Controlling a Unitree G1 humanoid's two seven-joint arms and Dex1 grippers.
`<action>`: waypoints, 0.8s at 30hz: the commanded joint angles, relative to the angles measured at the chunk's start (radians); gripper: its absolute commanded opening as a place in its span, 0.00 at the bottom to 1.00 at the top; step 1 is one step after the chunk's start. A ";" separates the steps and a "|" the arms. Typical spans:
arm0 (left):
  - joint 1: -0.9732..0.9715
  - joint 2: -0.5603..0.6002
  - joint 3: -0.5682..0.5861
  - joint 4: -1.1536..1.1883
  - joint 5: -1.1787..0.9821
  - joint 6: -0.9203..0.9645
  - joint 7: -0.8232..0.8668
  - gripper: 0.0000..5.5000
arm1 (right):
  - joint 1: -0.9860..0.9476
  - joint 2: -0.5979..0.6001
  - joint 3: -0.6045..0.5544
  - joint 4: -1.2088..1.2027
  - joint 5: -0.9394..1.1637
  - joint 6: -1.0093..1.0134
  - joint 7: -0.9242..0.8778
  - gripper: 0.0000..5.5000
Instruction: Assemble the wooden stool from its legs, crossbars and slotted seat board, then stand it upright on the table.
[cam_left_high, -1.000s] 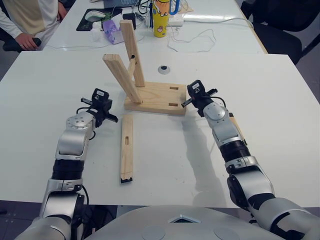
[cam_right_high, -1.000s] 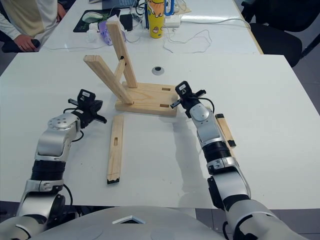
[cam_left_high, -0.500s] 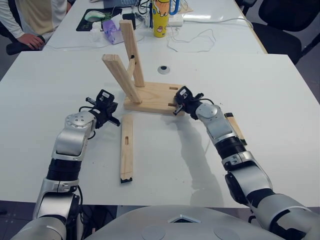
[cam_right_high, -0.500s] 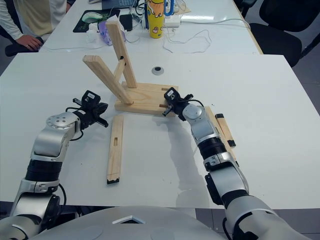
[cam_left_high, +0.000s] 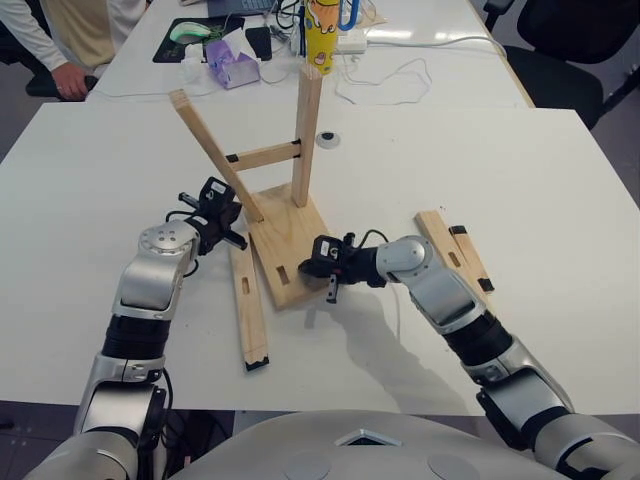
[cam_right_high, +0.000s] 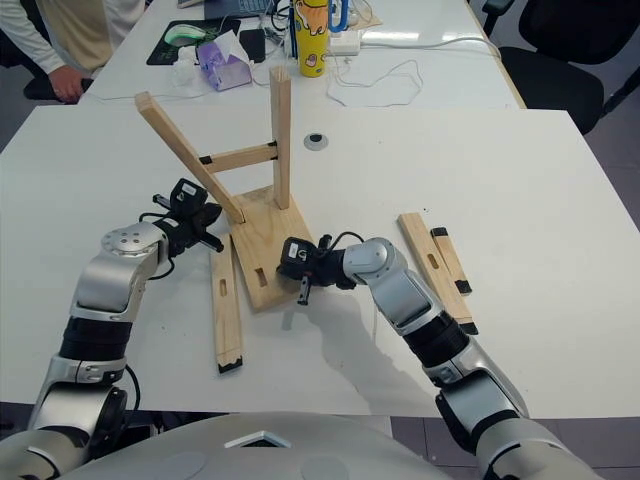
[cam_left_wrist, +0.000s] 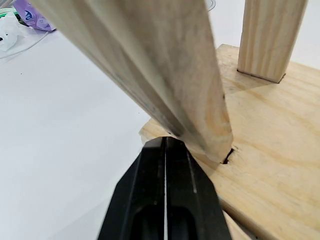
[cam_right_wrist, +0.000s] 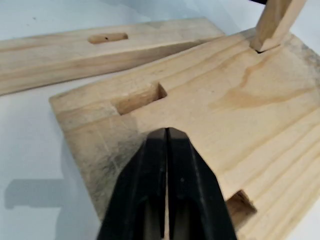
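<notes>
The slotted seat board (cam_left_high: 287, 243) lies flat on the white table, turned at an angle. One upright leg (cam_left_high: 306, 135) and one leaning leg (cam_left_high: 213, 155) stand in it, joined by a crossbar (cam_left_high: 265, 156). My left gripper (cam_left_high: 226, 214) is shut, its tip (cam_left_wrist: 165, 142) against the foot of the leaning leg (cam_left_wrist: 150, 65). My right gripper (cam_left_high: 327, 272) is shut, and it rests on the board's near corner (cam_right_wrist: 240, 100) beside an empty slot (cam_right_wrist: 140, 97). A loose leg (cam_left_high: 247, 310) lies next to the board. Another leg (cam_left_high: 443, 248) and a short crossbar (cam_left_high: 470, 258) lie to the right.
A small black round object (cam_left_high: 326, 139) sits on the table behind the stool. On the desk beyond are a yellow cup (cam_left_high: 320, 35), a purple box (cam_left_high: 233, 70) and cables (cam_left_high: 395, 75). The table's near edge (cam_left_high: 330, 405) runs just in front of the loose leg.
My right arm swept left and nearer. The seat board turned with its legs and slid toward me, and the loose leg shifted. The left gripper barely moved; the leaning leg's foot came to it.
</notes>
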 joint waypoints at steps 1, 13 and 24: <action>-0.027 -0.003 -0.011 0.016 0.007 -0.015 0.005 0.00 | -0.051 0.067 -0.135 0.065 0.065 0.055 -0.095 0.00; -0.026 -0.002 0.003 0.034 0.012 -0.040 0.028 0.00 | -0.054 -0.033 -0.167 0.033 0.134 0.015 -0.032 0.00; 0.023 0.021 -0.003 -0.027 -0.006 0.005 -0.006 0.00 | -0.003 -0.029 -0.078 0.107 0.138 0.083 -0.025 0.00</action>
